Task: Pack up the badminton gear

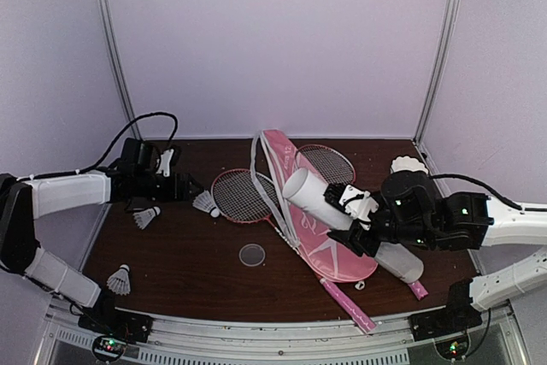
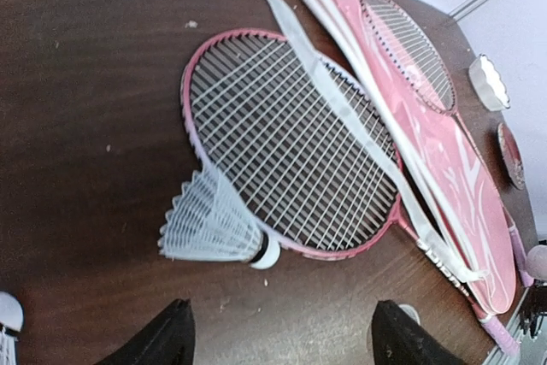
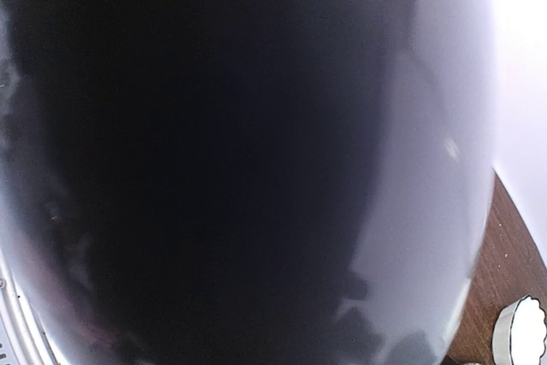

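My left gripper is open and empty over the bare table, just short of a white feather shuttlecock that lies on its side against the red frame of a racquet. A second racquet lies beyond the pink cover. Two more shuttlecocks lie at the left. My right gripper is shut on the long white tube, held tilted above the cover. The tube fills the right wrist view and hides the fingers.
A small clear round lid lies on the table in front of the racquet. A white scalloped dish stands at the back right, with a small red patterned dish near it. Pink handles stick out toward the front edge.
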